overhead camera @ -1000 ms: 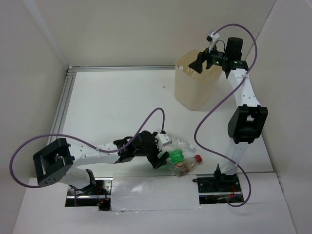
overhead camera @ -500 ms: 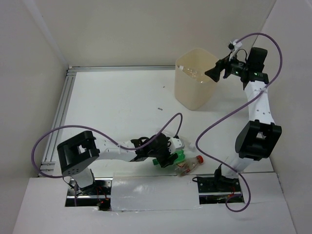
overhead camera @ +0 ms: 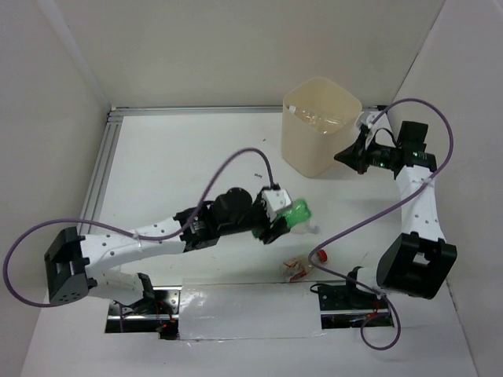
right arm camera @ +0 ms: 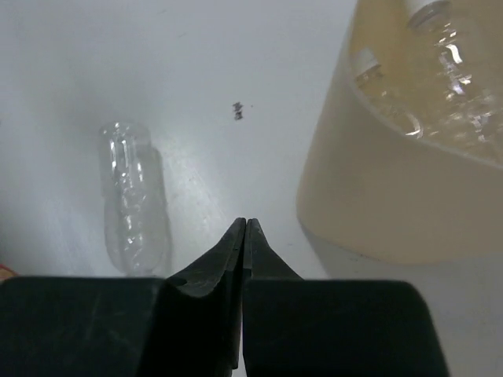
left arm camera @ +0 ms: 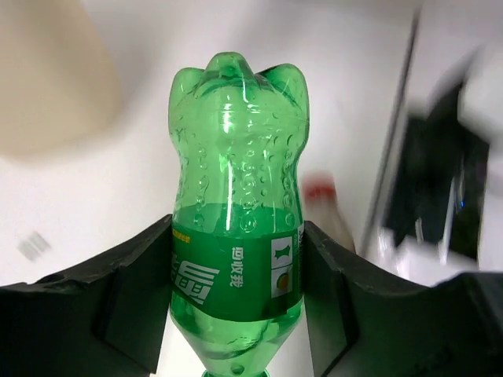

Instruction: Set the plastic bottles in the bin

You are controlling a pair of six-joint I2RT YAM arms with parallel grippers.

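Pinched across its labelled waist between the matte black fingers (left arm camera: 134,306) of the left gripper (overhead camera: 283,222): green bottle (overhead camera: 297,213), carried above the white counter (overhead camera: 181,157) a little toward 5 o'clock from centre. Translucent green plastic in the left wrist view (left arm camera: 236,157), dimpled around the body, lobed base pointing away from the wrist, glossy label band with white lettering, fingers closed snugly on both sides.

At 1 o'clock on the counter: bin (overhead camera: 310,149), smooth cream-beige plastic, rounded-square rim, walls tapering downward. Inside it, seen from the right wrist: clear bottles (right arm camera: 369,61) with white caps, glinting and jumbled.

Just outside the bin's wall, at its 4 o'clock: right gripper (overhead camera: 343,155), black tapered fingers pressed together tip to tip (right arm camera: 244,225), nothing between them.

Lying on its side on the counter, at 7 o'clock from those fingertips: clear bottle (right arm camera: 134,204), ribbed and colourless.

At 6 o'clock from the green bottle, near the counter's front edge: red-capped bottle (overhead camera: 299,269), on its side, clear with a brownish label.
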